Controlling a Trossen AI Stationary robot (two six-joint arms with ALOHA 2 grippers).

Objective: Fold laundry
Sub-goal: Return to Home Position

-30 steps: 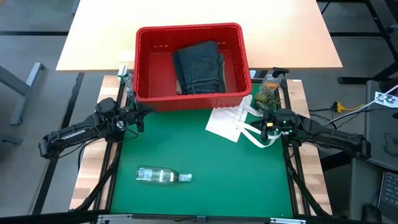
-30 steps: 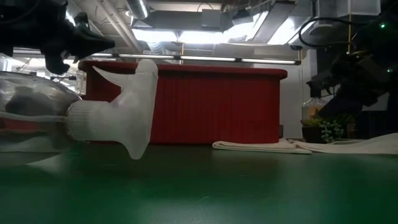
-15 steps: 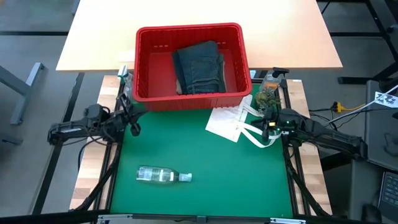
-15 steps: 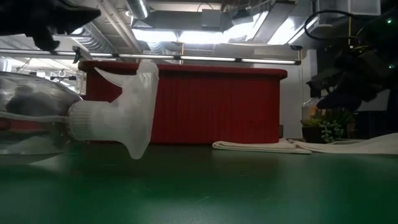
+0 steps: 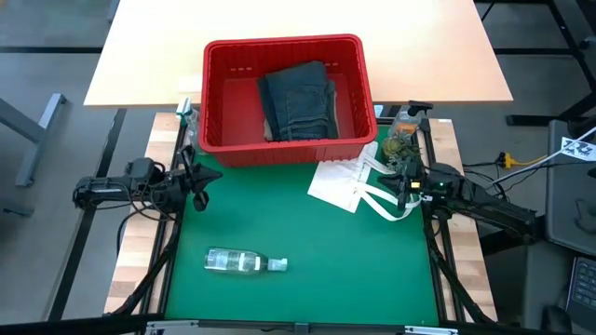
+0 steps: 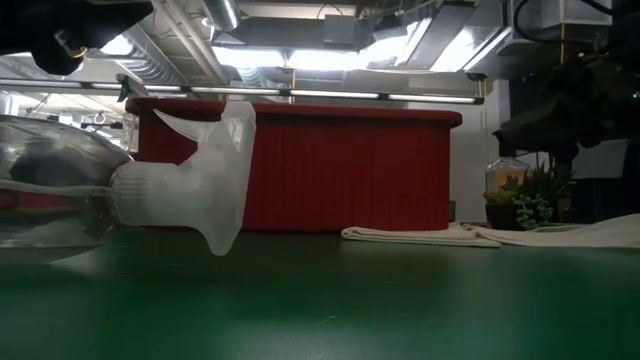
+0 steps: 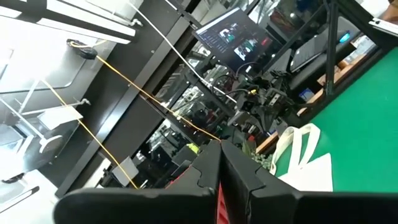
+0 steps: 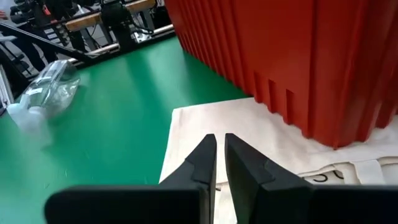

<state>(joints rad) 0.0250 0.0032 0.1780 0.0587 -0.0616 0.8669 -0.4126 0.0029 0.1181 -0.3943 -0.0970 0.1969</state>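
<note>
- Denim is all that shows of the laundry: the folded dark blue jeans (image 5: 300,100) lie inside the red basket (image 5: 279,149) at the far side of the green table (image 5: 307,233). A paler edge peeks out beneath them, but I can't tell what it is.
- With the clothes binned, the job looks as good as finished. What's left is parking both arms.
- The left hand (image 5: 207,177) hangs at the table's left edge, just off the basket's near-left corner. Its fingers are pinched together and hold nothing.
- The right hand (image 5: 400,186) sits at the right edge, over the straps of a white cloth bag (image 5: 340,181) that lies flat just in front of the basket. Its fingers are drawn in to a narrow slit and are likewise empty.
- To park well, I'd say the right arm should rise a touch before it draws back. The bag's loops lie right under its fingertips and could snag and drag.
- The left arm needs to pull away from the basket wall, not along it, so the bin isn't nudged.
- A clear plastic bottle (image 5: 244,263) lies on its side nearer the front, well apart from both hands. It's no obstacle if the arms retreat outward.
- Keeping the fingers closed during the retreat gives them less to catch on.
</note>
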